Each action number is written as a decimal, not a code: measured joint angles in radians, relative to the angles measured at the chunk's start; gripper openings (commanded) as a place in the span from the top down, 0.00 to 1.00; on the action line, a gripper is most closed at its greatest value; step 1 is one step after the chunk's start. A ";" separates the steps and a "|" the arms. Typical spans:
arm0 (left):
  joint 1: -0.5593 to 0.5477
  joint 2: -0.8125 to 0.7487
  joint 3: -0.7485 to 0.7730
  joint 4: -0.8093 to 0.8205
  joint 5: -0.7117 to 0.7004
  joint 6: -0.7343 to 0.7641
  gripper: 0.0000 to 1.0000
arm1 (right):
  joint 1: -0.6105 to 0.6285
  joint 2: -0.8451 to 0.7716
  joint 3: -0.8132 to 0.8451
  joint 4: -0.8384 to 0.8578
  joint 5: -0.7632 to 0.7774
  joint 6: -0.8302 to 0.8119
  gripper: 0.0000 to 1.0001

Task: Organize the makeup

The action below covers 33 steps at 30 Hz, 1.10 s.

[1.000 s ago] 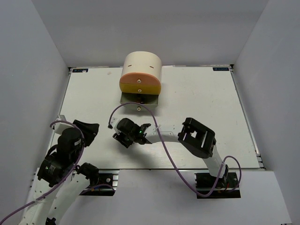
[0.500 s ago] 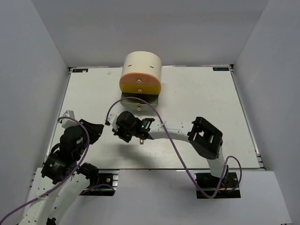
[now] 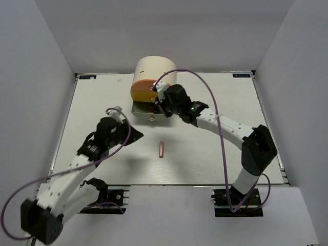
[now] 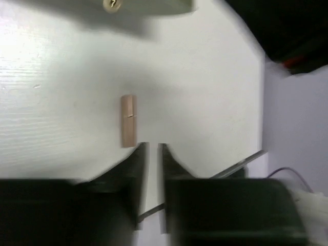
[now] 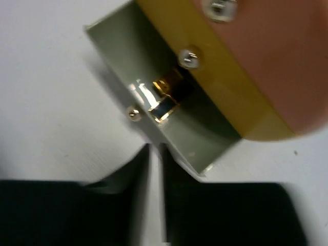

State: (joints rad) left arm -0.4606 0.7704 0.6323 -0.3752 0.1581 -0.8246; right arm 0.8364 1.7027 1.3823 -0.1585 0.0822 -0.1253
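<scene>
Top view: vs a sec ago the R gripper (image 3: 160,105) has left lower centre & swung up to the cream box (image 3: 155,67), and now sits at its open bottom drawer (image 3: 141,110), upper centre of frame. The L gripper (image 3: 127,134) has come out from lower left twd the middle. The copper lipstick (image 3: 161,149), not visible a sec ago, now lies bare on the table (image 3: 230,128) at frame centre, right of the L gripper & apart from both arms. My read: it got set down short of the drawer, so it's not stowed yet, prob. the L arm's pick next. No other makeup shows in this view, bar an item in the open drawer. Corner stickers (image 3: 87,77) at the table's far edge are too small to read. L wrist view: lipstick centre-left, lying up-down in frame, just above & left of the tips. Jaws nearly closed, thin slit, nothing in it. A drawer knob (image 4: 111,5) is at top edge; no writing. R wrist view: jaws likewise pinched to a slit, empty, tips at lower centre by the drawer's near rim. Inside the drawer, mid-frame, a gold-and-black case (image 5: 166,100) sits under the yellow drawer (image 5: 225,87). No brand legible.
</scene>
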 measured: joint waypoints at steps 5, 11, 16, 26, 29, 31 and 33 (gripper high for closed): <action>-0.010 0.352 0.069 0.005 0.072 0.005 0.34 | -0.138 -0.060 -0.006 -0.027 -0.027 0.014 0.43; -0.063 0.596 0.243 -0.053 0.039 -0.016 0.31 | -0.272 -0.116 -0.006 -0.030 -0.082 0.047 0.56; -0.159 0.804 0.437 -0.139 -0.031 -0.035 0.31 | -0.346 -0.142 -0.008 -0.028 -0.120 0.077 0.56; -0.364 1.104 0.724 -0.348 -0.172 -0.045 0.31 | -0.442 -0.159 -0.072 -0.018 -0.173 0.140 0.56; -0.405 1.169 0.798 -0.423 -0.209 -0.045 0.31 | -0.464 -0.159 -0.085 -0.010 -0.190 0.152 0.56; -0.427 1.206 0.841 -0.448 -0.225 -0.045 0.31 | -0.477 -0.159 -0.092 -0.005 -0.198 0.158 0.56; -0.443 1.233 0.863 -0.472 -0.241 -0.046 0.32 | -0.487 -0.161 -0.101 0.002 -0.208 0.166 0.55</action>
State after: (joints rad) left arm -0.9035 2.0029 1.4952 -0.8474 -0.0834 -0.8703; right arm 0.3496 1.5417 1.2816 -0.1566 -0.1253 0.0402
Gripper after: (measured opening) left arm 0.686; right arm 0.446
